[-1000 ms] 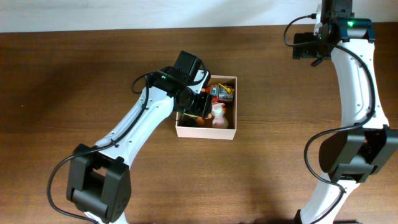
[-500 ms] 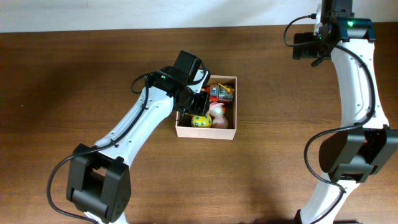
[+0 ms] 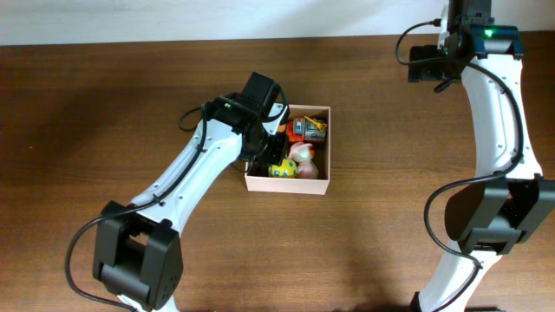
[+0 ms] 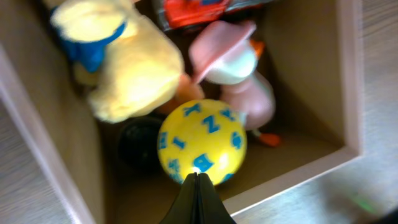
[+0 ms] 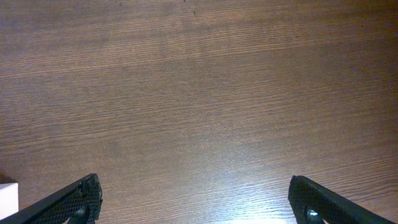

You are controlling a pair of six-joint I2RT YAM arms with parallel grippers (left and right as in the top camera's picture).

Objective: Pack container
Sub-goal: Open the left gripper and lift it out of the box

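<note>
The container (image 3: 287, 185) is a white-walled box with a tan inside (image 4: 310, 74), standing mid-table. It holds a yellow ball with blue letters (image 3: 280, 169) (image 4: 202, 142), a pink duck toy (image 3: 302, 154) (image 4: 239, 81), a yellow plush (image 4: 127, 62) and a red toy (image 3: 301, 130) (image 4: 199, 7). My left gripper (image 3: 267, 149) (image 4: 197, 179) hovers over the box's near-left part, just above the ball, shut with nothing between its fingers. At the far right of the table my right gripper (image 3: 458, 39) (image 5: 193, 182) hangs open over bare wood, well away from the box.
A dark round object (image 4: 138, 148) lies on the box floor beside the ball, under the plush. The left arm reaches over the box's left wall. Brown wooden table (image 3: 104, 113) surrounds the box on all sides.
The yellow ball left my left gripper and now lies in the box's front corner. The left jaws closed from open to fully shut. The right arm stayed still.
</note>
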